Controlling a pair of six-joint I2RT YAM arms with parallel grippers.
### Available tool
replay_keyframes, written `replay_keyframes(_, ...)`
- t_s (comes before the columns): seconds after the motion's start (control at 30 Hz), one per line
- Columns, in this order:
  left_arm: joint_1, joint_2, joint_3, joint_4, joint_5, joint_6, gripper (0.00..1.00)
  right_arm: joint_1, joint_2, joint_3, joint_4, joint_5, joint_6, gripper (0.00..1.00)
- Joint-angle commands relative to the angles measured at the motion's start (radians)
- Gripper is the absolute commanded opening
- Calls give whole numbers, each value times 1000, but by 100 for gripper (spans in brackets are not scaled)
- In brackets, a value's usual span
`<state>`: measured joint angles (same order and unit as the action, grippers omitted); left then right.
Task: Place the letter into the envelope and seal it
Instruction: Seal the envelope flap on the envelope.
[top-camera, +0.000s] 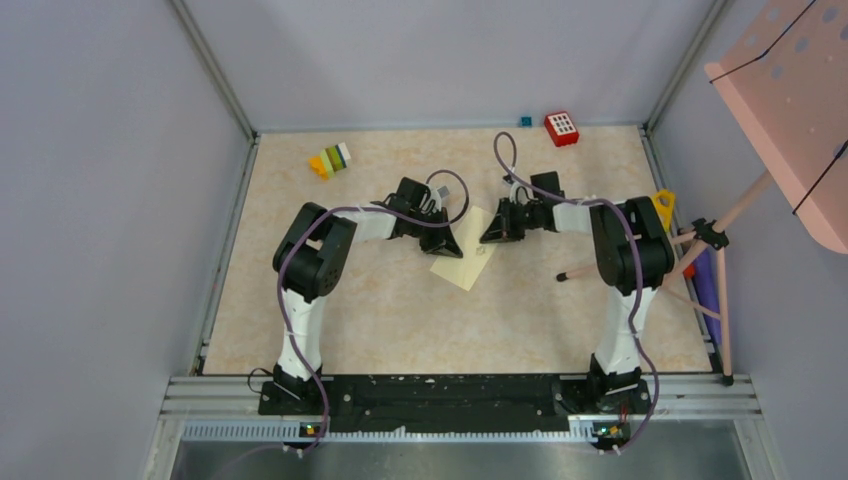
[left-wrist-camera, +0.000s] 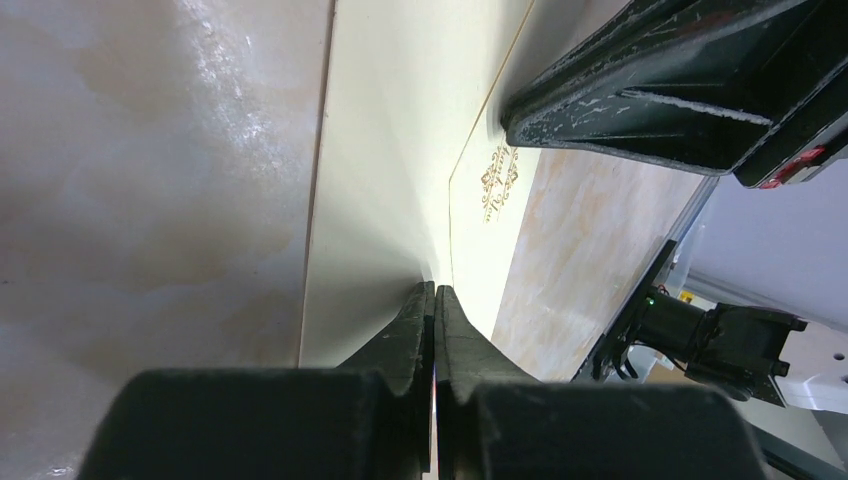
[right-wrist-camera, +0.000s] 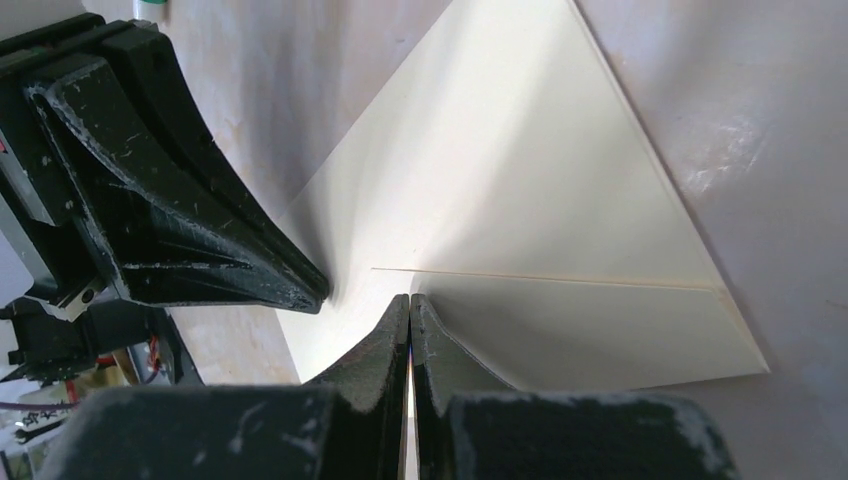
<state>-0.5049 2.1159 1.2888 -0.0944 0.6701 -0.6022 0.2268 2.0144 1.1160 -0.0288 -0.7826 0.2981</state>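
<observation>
We find the envelope (top-camera: 467, 262) flat on the desk (top-camera: 400, 320), near the middle and a little toward the far side. It lies cornerwise, its long axis slanting from far right to near left.

Both sets of jaws are at its middle. The left jaws come in from the left arm (top-camera: 320, 250), and the right jaws from the right arm (top-camera: 625, 240). Both pairs are pressed together with nothing between them. In each wrist view the tips appear to rest on the pale paper (left-wrist-camera: 400, 150), so the sheet lies under the jaws, not in front of them.

The right tips sit just beside a straight fold line below the triangular flap (right-wrist-camera: 520, 160). The left tips are close alongside, so we judge the two arms about equally near. We cannot tell whether a letter is inside.

The near half of the envelope is uncovered, with bare desk beyond it toward the arm bases. We judge a sliding press along the fold has room that way.

The coloured blocks (top-camera: 330, 160) and the red piece (top-camera: 561, 128) stand well apart at the far edge. The tripod (top-camera: 705, 240) crowds the right side.
</observation>
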Motion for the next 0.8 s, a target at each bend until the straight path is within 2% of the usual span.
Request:
replay_keyframes(0.0,-4,79,-43,-102,-274,88,0,-26,27,33,22,123,-7,0)
replay_keyframes(0.23,-4,78,-44,-102,-275,88,0,-53,29,56,22,186,-7,0)
replay_keyframes(0.77,-4,79,-42,-102,-277,88,0,-67,15,71,22,176,-16,0)
